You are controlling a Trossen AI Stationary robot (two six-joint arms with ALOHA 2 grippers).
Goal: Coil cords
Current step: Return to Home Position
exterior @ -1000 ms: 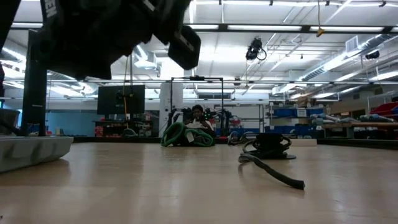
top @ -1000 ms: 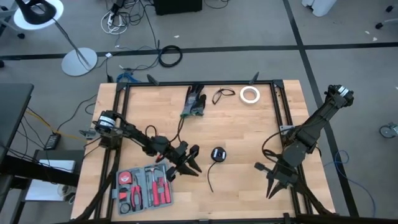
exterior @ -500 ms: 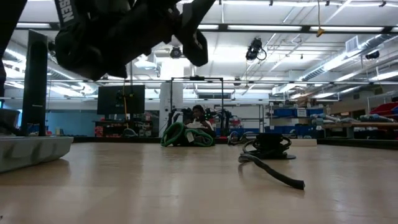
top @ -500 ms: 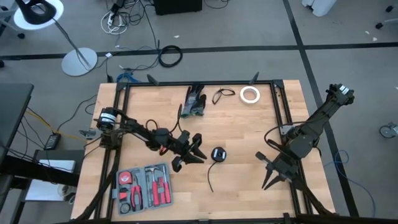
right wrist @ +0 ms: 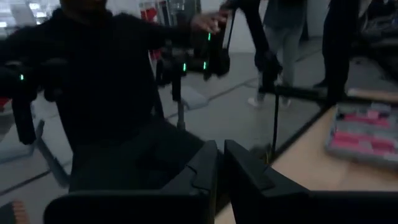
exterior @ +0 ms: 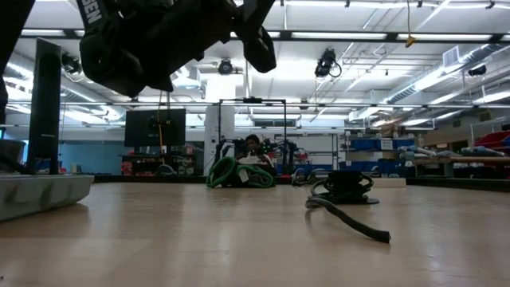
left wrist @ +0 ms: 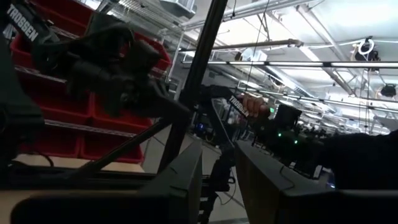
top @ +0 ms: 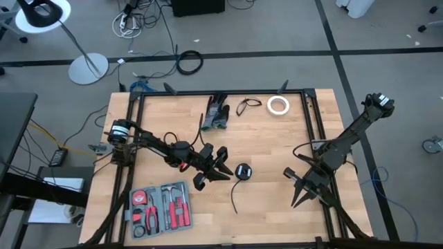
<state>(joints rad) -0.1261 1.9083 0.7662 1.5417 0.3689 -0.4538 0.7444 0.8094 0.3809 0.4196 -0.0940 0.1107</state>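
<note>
A compact round black cord bundle (top: 243, 171) lies mid-table, and its loose tail (top: 234, 202) trails toward the near edge. In the low view the bundle (exterior: 344, 186) rests flat with the tail (exterior: 355, 223) in front. A small loose cord loop (top: 247, 105) lies near the far edge. My left gripper (top: 225, 169) hovers open just left of the bundle, above the table (exterior: 259, 48), with nothing between its fingers (left wrist: 219, 180). My right gripper (top: 299, 197) hangs shut near the table's right near corner, holding nothing (right wrist: 221, 165).
A white tape roll (top: 278, 104) and a green-and-black bundle (top: 217, 114) lie by the far edge. An open tool case (top: 160, 207) sits at the near left. A black frame (top: 311, 138) runs along the table's sides. People stand beyond the table (right wrist: 106, 81).
My left gripper has moved a little toward the far edge, rising slightly, and now stands close to the round bundle. My right gripper has tipped from pointing downward toward level. The cords have not moved.
</note>
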